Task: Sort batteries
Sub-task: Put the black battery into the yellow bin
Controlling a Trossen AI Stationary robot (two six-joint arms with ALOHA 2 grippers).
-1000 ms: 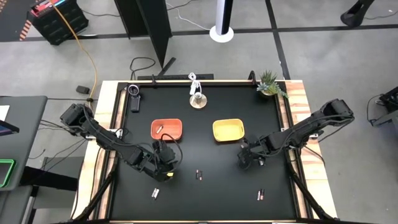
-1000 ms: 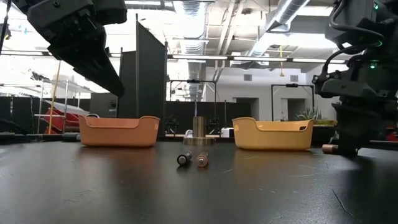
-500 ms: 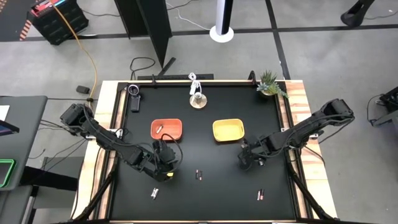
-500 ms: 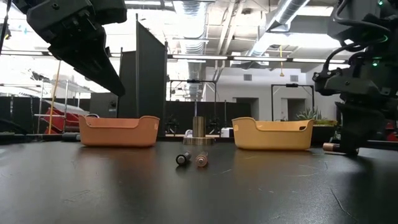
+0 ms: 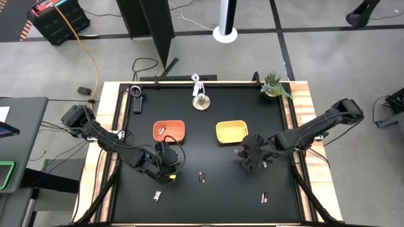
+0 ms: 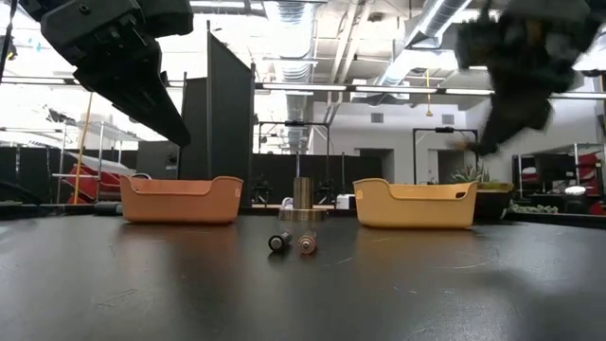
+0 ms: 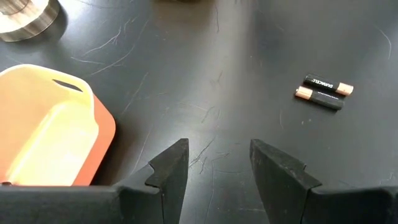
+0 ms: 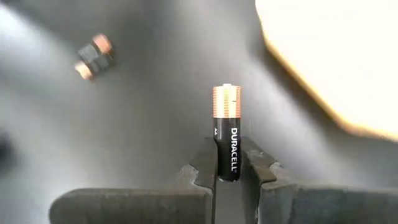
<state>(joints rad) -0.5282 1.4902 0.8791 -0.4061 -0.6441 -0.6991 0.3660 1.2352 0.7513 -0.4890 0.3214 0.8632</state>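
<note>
My right gripper (image 8: pixel 227 163) is shut on a black-and-copper battery (image 8: pixel 226 134), up above the table near the yellow tray (image 5: pixel 231 132); in the low view it is a blur (image 6: pixel 511 66). My left gripper (image 7: pixel 214 158) hovers open and empty near the orange tray (image 5: pixel 169 131), which has one battery (image 5: pixel 161 130) lying inside. A pair of batteries (image 5: pixel 202 177) lies side by side on the table between the arms. Two single batteries (image 5: pixel 157 195) (image 5: pixel 265 198) lie nearer the front edge. My right gripper pinches the battery's black end (image 8: pixel 226 167) between its two fingers. The fingers slant down from the table's right side, and the battery lies along them. Its copper end (image 8: pixel 226 101) sticks out past the fingertips, lifted clear of the table.
A round metal object with a white cable (image 5: pixel 201 101) stands at the far middle. A small plant (image 5: pixel 274 84) sits at the far right corner, and a small dark device (image 5: pixel 136 94) at the far left. Bare black table lies between the trays and the front edge.
My right gripper has risen from the table and rolled its wrist, drifting a little toward the yellow tray. The battery that lay on the table by its fingers is now lifted clear in its hold.
</note>
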